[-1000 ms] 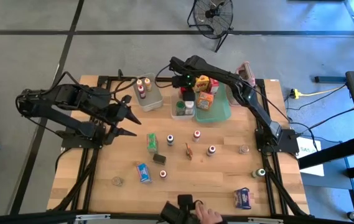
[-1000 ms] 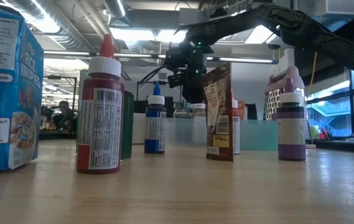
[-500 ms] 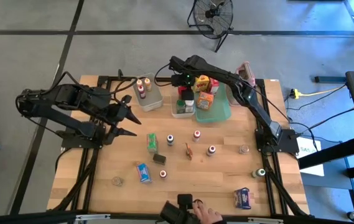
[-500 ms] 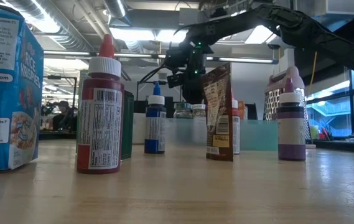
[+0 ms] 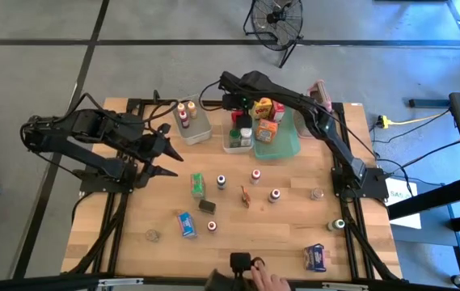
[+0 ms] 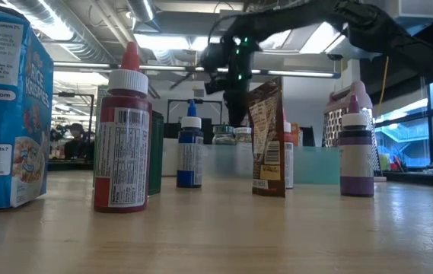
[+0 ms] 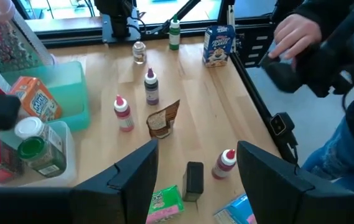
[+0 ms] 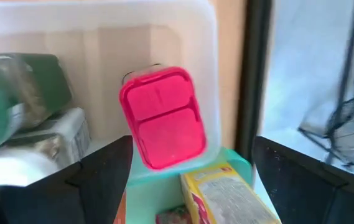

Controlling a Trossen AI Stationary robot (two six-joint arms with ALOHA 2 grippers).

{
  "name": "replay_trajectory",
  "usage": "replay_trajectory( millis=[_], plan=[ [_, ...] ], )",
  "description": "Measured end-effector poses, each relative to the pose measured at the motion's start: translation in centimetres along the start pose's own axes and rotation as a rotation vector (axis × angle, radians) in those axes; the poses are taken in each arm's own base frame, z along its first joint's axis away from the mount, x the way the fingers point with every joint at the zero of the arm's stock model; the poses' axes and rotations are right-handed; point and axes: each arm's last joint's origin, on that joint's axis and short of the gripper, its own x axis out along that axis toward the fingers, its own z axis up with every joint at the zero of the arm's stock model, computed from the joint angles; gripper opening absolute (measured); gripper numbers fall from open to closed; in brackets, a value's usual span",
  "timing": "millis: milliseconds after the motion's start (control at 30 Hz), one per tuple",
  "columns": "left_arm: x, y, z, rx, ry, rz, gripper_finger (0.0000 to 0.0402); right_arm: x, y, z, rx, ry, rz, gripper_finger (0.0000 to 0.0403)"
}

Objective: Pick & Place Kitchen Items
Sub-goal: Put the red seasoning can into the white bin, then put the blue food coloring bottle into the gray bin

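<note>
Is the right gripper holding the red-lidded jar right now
No, the right gripper is open above the clear bin, and the red-lidded jar stands free inside it.

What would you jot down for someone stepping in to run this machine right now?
Right gripper: open, above the middle clear bin, a red-lidded container just below it in that bin.
Left gripper: open, empty, waiting over the table's left side.
Done: three bottles in the left clear bin; jars in the middle bin; boxes in the teal tray.
Left: small bottles, a green packet, a brown pouch, two blue boxes and jars lie scattered on the table.
A person's hand is at the near edge.
</note>
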Motion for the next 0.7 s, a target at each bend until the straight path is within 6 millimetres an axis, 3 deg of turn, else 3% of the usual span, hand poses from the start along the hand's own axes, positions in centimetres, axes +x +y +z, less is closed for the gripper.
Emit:
replay_trajectory(
  millis=[367,500,700],
  plan=[
    [0.0,0.0,0.2,-0.061,-0.016,0.001,0.0212,-9.9,1.6,-1.3,0.094,-0.159,-0.13,0.0332],
    [0.2,0.0,0.5,-0.163,-0.046,-0.004,0.0212,-13.7,2.8,-2.4,0.129,-0.244,-0.082,0.0332],
    [0.6,-0.1,0.5,-0.138,-0.026,-0.001,0.0212,-17.9,5.2,-3.7,0.122,-0.371,0.095,0.0332]
  ],
)
